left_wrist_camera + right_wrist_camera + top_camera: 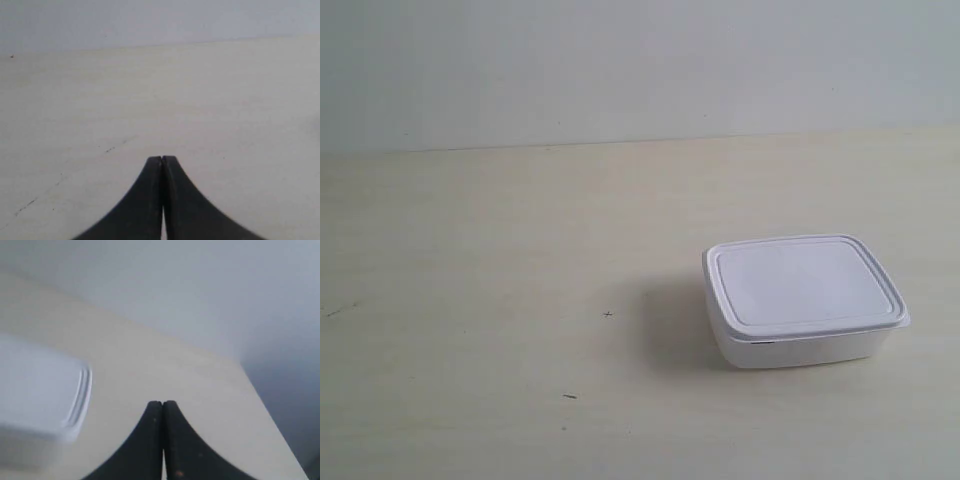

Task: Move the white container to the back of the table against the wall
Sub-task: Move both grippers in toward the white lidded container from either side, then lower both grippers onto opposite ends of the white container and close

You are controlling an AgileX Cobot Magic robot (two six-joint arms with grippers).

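The white container (804, 298) sits lidded on the cream table (520, 250) at the exterior view's right, well forward of the wall (620, 60). No arm shows in the exterior view. In the right wrist view the container (40, 395) lies blurred close beside my right gripper (163, 403), whose black fingers are shut together with nothing between them and do not touch it. The left wrist view shows my left gripper (162, 158) shut over bare table (200, 100), with the wall (150, 20) beyond and no container in sight.
Tiny dark marks (608, 314) dot the table in front and to the container's left. The right wrist view shows the table's side edge (265, 410) a short way past the gripper, with dark space beyond it.
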